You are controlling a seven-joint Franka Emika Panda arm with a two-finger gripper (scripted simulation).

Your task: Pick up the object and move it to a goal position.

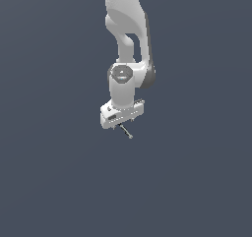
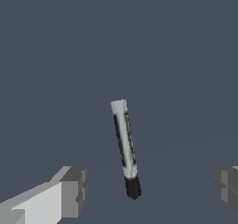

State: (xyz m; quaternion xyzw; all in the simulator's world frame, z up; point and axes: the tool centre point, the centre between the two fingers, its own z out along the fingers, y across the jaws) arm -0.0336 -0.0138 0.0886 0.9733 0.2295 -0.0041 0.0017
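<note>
The object is a thin rod [image 2: 125, 146], light grey along most of its length and dark at one end. In the wrist view it lies between my two fingers, one finger [image 2: 73, 190] on one side and the other finger [image 2: 226, 185] far off on the other, and neither touches it. My gripper [image 2: 148, 190] is open wide. In the exterior view the gripper [image 1: 126, 123] points down in the middle of the picture, and the rod [image 1: 127, 132] shows just below the fingertips, slanting toward the exterior view's lower right.
A plain dark grey-blue surface [image 1: 59, 182] fills both views. The white arm [image 1: 125, 29] reaches down from the top of the exterior view. No goal marker shows.
</note>
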